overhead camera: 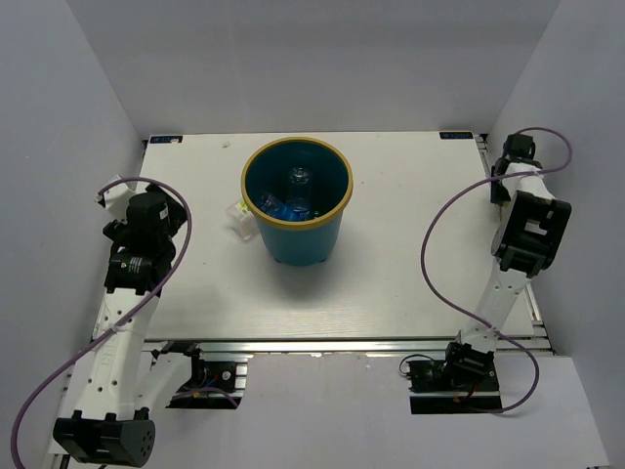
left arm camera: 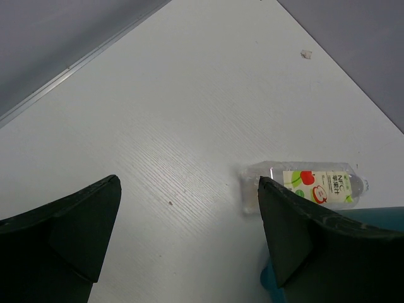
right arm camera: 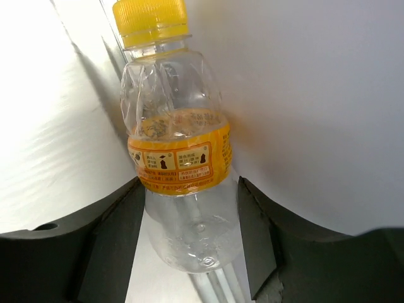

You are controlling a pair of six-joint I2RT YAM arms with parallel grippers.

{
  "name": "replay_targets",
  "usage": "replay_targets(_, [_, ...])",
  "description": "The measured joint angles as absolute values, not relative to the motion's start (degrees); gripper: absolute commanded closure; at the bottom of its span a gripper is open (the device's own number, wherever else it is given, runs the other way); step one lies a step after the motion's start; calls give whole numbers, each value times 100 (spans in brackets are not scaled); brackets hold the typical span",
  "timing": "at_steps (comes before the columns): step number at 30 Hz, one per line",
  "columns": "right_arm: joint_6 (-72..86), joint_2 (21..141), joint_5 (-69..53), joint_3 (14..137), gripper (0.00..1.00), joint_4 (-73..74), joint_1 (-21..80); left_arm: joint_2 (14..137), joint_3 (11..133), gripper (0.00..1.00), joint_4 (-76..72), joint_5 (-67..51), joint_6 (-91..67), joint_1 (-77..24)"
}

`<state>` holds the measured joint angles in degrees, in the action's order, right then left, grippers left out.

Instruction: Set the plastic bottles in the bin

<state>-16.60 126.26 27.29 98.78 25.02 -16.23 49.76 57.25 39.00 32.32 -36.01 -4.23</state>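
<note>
top: bin mid-worktop, blue-label bottles inside, white-green label bottle just left of bin | left wrist: left jaws wide open, empty, white-green label bottle lying flat beside bin | right wrist: right jaws clamped on orange-label bottle, yellow cap, well right of bin, by wall

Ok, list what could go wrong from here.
1. The yellow-capped bottle, thin and crumpled, is gripped low on its body by the right tool; it could buckle and slip on the way to the bin.
2. The apple-label bottle lies close beside the bin; the open left tool could shove the bin while reaching for it.
</note>
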Motion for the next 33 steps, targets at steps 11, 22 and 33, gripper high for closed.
replay_targets(11, [-880,9286,340,9424,100,2449,-1437,4705,5546,2,3680,3009,-3607,-423])
replay_targets(22, [-43,7983,-1925,8200,100,1474,2526,4856,4906,2,3267,2119,-3750,-423])
replay_targets(33, [401,8451,-2045,8438,96,569,4215,5231,4866,2,3146,1682,-3828,-423])
